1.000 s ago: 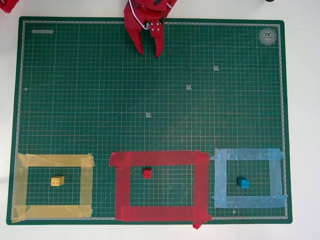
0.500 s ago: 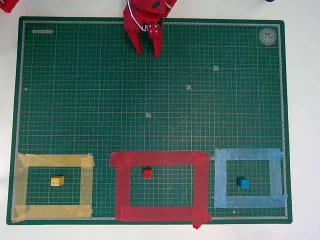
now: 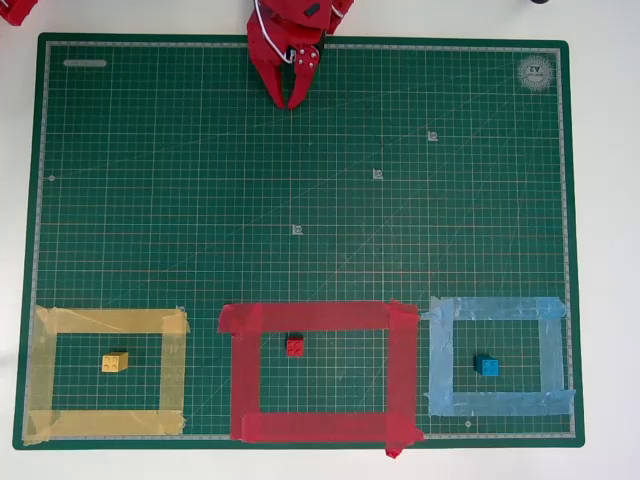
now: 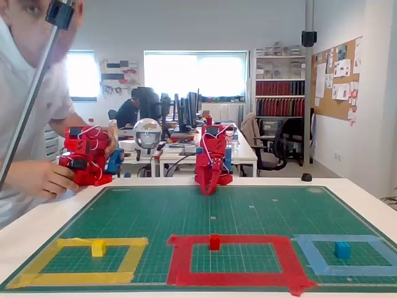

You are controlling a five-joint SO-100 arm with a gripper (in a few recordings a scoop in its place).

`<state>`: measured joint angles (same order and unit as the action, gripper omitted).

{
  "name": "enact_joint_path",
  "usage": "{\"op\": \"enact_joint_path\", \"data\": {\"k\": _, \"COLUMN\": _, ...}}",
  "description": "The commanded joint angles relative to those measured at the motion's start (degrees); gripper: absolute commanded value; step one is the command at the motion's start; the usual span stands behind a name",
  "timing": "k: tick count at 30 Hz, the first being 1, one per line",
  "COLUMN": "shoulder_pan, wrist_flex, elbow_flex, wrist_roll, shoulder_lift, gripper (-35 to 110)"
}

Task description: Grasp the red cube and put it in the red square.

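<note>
The red cube (image 3: 295, 346) sits inside the red square (image 3: 320, 318) while the end effector (image 3: 291, 102), fingers together and empty, hangs well apart, too far off to nudge it out.

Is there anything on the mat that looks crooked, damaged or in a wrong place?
Mostly tidy. The red square has uneven tape: a loose end sticks out past its bottom-right corner in the overhead view. The red cube sits inside it, near the upper-left corner rather than centred. The gripper is shut at the far edge.
</note>
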<state>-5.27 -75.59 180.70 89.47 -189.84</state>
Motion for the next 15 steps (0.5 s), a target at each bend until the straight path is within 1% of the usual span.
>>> {"op": "enact_joint_path", "data": {"k": 1, "shoulder_pan": -0.26, "wrist_flex": -1.23, "elbow_flex": 0.35, "wrist_roll": 0.26, "shoulder_lift": -2.11, "gripper": -1}}
{"op": "enact_joint_path", "data": {"k": 15, "shoulder_pan": 0.09, "wrist_flex": -1.23, "elbow_flex": 0.35, "wrist_roll": 0.00, "shoulder_lift": -2.11, "gripper": -1}}
